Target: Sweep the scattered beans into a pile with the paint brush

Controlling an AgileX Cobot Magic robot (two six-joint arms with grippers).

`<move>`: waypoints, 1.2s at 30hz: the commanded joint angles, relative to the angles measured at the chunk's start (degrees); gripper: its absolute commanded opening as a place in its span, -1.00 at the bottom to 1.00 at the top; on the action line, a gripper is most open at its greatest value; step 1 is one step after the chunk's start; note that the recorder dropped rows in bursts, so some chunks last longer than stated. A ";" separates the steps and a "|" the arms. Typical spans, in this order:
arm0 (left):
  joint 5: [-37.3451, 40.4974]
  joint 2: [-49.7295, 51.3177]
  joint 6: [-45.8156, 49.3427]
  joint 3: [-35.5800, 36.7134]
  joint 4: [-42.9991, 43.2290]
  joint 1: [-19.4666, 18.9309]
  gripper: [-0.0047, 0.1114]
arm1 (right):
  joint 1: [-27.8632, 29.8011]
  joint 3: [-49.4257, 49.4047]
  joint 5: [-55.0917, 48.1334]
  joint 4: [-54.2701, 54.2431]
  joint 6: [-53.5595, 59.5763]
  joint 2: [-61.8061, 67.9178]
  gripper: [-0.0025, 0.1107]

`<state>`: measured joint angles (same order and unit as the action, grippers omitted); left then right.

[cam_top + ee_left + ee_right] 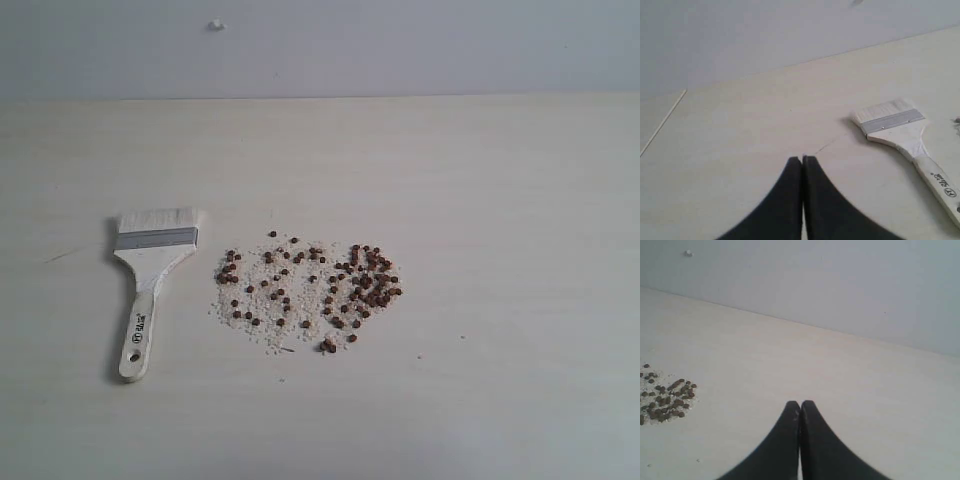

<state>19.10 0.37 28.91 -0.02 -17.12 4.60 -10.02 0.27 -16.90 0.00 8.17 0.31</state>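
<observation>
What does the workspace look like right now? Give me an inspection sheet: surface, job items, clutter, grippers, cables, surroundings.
Surface: pale wood-grain table, flat.
Job's things: paint brush lies flat, bristles toward the wall, just left of the beans and not touching them. The beans are spread in a loose patch, denser on its right side, not yet one compact heap.
Clutter: whitish crumbs mixed among the beans.
Grippers: left gripper and right gripper are both shut, holding nothing, and neither shows in the exterior view.
Cables: nothing seen.
Surroundings: plain grey wall behind the table, with one small white mark.
</observation>
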 commanded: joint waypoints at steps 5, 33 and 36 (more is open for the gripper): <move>-0.18 -0.37 -0.21 0.02 -0.27 -0.10 -0.92 | 0.02 -0.27 0.72 0.00 0.09 -0.31 -0.96; -19.97 -0.37 -5.56 0.02 -41.81 -0.10 -0.92 | 0.02 -0.27 0.72 0.00 0.09 -0.31 -0.96; -27.64 -0.37 -5.56 0.02 -41.81 -0.10 -0.92 | 0.02 -0.27 0.72 0.00 0.09 -0.31 -0.96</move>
<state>-1.25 0.37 23.73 -0.02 -57.30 4.60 -10.02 0.27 -16.90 0.00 8.17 0.31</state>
